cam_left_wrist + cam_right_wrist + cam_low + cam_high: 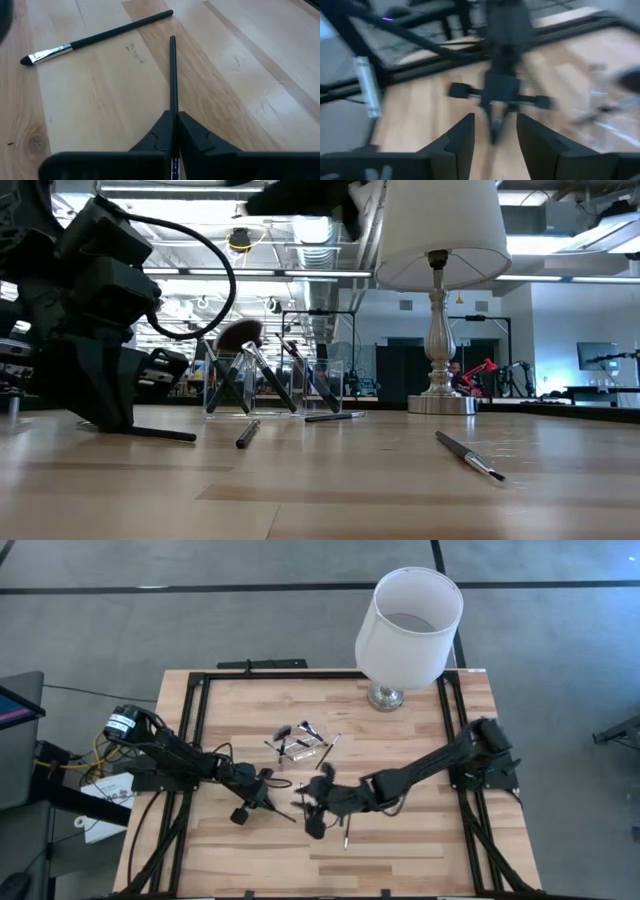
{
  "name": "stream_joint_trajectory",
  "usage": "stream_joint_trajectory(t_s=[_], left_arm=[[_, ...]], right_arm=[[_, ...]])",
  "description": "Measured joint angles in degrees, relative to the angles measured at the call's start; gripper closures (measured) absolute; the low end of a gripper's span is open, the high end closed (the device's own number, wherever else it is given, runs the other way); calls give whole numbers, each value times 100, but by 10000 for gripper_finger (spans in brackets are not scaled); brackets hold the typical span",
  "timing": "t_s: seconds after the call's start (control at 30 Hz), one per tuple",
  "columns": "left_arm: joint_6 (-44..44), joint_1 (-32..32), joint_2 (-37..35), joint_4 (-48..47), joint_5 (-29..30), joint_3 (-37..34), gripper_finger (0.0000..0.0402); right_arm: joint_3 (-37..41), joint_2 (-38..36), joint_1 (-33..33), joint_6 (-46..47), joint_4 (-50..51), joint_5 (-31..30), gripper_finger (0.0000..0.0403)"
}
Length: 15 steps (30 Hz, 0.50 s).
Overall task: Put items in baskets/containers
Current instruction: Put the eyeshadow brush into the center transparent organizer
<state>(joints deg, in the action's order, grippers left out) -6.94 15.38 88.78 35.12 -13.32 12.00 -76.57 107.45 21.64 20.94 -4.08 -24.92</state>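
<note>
Left claw: your left gripper [172, 131] is pressed together on a thin brush [172, 75] — the dark handle runs out from between the two fingers and lies low over the wooden table [400, 840]. I judge that this brush is caught but not yet carried.

Right claw: your right gripper [492, 131] stands apart with nothing between its fingers. It faces the left claw from close by, over the near middle of the table.

Just ahead of the left claw: a second brush [95, 37] lies flat on the wood, apart from the held one, its silver ferrule and dark tip turned away from the claw.

Beside the right claw: one more loose brush [468, 454] lies on the table, on the near side of that claw, untouched.

Farther, past both claws: the clear container [275, 385] stands toward the far middle of the table. Several brushes lean inside it, among them the fluffy-headed brush [238, 337]. I cannot count them exactly through the plastic.

Near the container: two more brushes seem to lie just in front of it in the low view — whether they touch it I cannot tell.

Farthest: the lamp [405, 625] stands at the far edge and has no part in the work.

Progress: I judge you are about half done. Some brushes are in, one is in the claw, and at least three or four are left on the wood.
</note>
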Motion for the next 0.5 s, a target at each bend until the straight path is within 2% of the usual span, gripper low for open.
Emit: stream_joint_trajectory(t_s=[0.1, 0.3, 0.5], left_arm=[[31, 49, -229, -97, 50, 6, 391], [101, 169, -807, -250, 80, 12, 391], [144, 181, -1046, -449, 243, 14, 391]], right_arm=[[-22, 468, -65, -128, -369, 366, 244], [-539, 1381, -321, 150, -264, 971, 203], [-1323, 2214, -592, 273, 216, 1716, 203]])
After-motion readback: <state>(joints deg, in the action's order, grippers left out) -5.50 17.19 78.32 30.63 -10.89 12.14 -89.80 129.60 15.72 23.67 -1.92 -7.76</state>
